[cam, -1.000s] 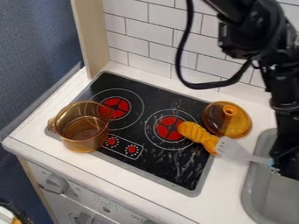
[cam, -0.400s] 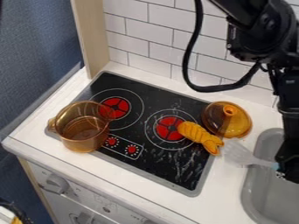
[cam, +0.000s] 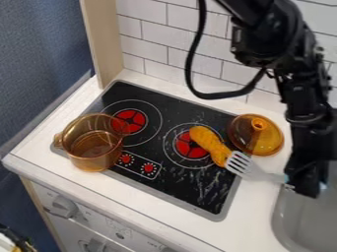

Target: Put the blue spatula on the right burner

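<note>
"Where was the spatula [cam: 238, 164]?"

"Clamped by its handle in the closed claw [cam: 305, 185], slotted head toward ten o'clock from it."

"And the stove [cam: 162, 184]?"

"An orange toy [cam: 209, 142] overlapped the right burner [cam: 184, 145]; an amber pot [cam: 95, 151] stood at nine o'clock. Wall tiles [cam: 168, 44] rose behind."

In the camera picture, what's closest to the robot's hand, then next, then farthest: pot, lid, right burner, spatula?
Nearest to the hand:
1. Spatula, held in it.
2. Lid, right of the stove.
3. Right burner, partly covered.
4. Pot, at the stove's left.
</note>
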Controlling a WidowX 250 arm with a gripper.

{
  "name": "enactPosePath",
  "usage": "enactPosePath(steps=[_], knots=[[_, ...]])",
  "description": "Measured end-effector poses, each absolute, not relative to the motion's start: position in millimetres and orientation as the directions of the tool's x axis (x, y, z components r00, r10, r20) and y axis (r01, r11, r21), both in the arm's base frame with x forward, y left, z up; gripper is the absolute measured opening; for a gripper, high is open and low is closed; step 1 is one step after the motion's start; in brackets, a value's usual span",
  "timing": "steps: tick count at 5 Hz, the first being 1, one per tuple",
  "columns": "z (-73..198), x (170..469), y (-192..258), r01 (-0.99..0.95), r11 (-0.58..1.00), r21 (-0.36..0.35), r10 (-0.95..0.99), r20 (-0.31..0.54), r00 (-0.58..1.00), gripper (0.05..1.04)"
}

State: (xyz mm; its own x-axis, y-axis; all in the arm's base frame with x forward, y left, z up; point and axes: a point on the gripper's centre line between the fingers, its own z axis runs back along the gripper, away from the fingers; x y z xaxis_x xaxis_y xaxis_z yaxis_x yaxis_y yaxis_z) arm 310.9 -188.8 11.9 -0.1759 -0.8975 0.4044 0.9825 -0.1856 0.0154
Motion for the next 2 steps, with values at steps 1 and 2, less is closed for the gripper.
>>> enactPosePath(steps=[1,2], knots=[[11,318,-174,0.99,-0.142,0.01,-0.908,0.398,-0.135,0.324],[11,323,-159,0.994,-0.107,0.003,-0.912,0.397,-0.099,0.324]])
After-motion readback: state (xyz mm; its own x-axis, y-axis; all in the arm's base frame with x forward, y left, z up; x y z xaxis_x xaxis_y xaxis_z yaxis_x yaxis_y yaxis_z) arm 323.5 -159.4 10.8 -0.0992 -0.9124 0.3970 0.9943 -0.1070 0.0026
